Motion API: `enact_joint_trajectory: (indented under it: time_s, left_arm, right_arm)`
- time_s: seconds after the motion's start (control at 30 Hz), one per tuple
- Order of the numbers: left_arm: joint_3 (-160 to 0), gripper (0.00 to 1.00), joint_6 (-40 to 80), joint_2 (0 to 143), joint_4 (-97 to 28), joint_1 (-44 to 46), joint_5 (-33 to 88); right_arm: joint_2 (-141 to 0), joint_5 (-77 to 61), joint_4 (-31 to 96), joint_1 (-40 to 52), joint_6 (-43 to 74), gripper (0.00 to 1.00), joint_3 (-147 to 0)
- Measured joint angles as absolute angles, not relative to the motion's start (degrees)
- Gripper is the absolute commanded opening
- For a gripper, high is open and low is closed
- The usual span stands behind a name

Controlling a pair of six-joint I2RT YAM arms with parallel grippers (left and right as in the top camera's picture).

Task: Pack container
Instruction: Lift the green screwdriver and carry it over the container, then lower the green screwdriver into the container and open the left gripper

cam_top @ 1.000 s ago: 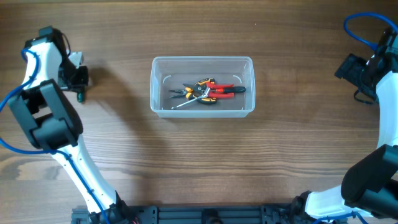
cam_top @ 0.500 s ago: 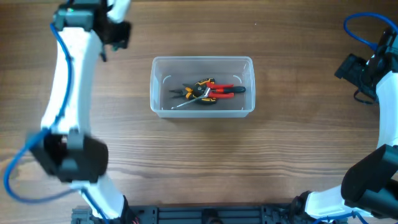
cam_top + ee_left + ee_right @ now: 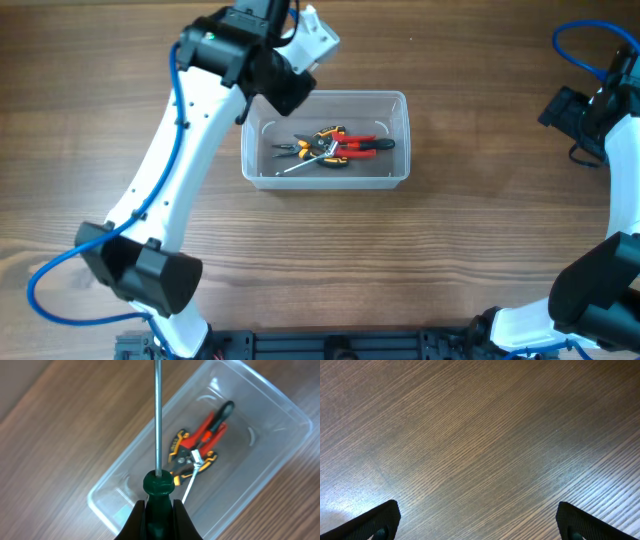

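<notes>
My left hand (image 3: 158, 510) is pressed together on the green handle of a screwdriver (image 3: 158, 487), pinching it from both sides, with the bare metal shaft running straight out ahead of my fingers (image 3: 137, 521). From overhead, this hand (image 3: 285, 88) hangs over the back left corner of the container (image 3: 350, 96). The container sits near the middle of the tabletop (image 3: 450, 260), long side across. In my left wrist view the shaft crosses above the container's far wall. Inside lie red pliers (image 3: 210, 430) and orange-and-black pliers (image 3: 177, 445), touching and partly overlapping, with a thin pale tool (image 3: 192, 472) slanting across them. My right hand (image 3: 477, 525) is spread wide and holds nothing, with only bare wood under it, far off at the right edge of the tabletop, well apart from the container.
</notes>
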State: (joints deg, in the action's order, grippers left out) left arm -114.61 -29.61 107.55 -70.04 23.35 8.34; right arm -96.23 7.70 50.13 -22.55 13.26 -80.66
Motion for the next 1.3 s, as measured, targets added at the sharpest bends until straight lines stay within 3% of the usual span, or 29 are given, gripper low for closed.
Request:
enact_joint_trajectory:
  time_s: [0.93,1.0,1.07,1.17,1.3]
  left_arm:
    - [-114.58,0.04,-32.8,128.53,-77.6,24.27,16.45]
    - [-114.58,0.09,-32.95,130.17,-78.48,24.27,16.45]
    - [-114.58,0.23,-33.12,131.09,-78.89,24.27,16.43]
    - [-114.58,0.31,-33.58,131.5,-78.74,24.27,16.4]
    - [-114.58,0.31,-33.61,131.5,-78.17,24.27,16.47]
  right_arm:
    - [-96.2,7.7,50.13,-22.55,13.26,1.0,-80.68]
    - [-96.23,7.7,50.13,-22.55,13.26,1.0,-80.66]
    - [-96.2,7.7,50.13,-22.55,13.26,1.0,-80.66]
    - [-96.23,7.7,50.13,-22.55,13.26,1.0,-80.66]
    - [-96.2,7.7,50.13,-22.55,13.26,1.0,-80.66]
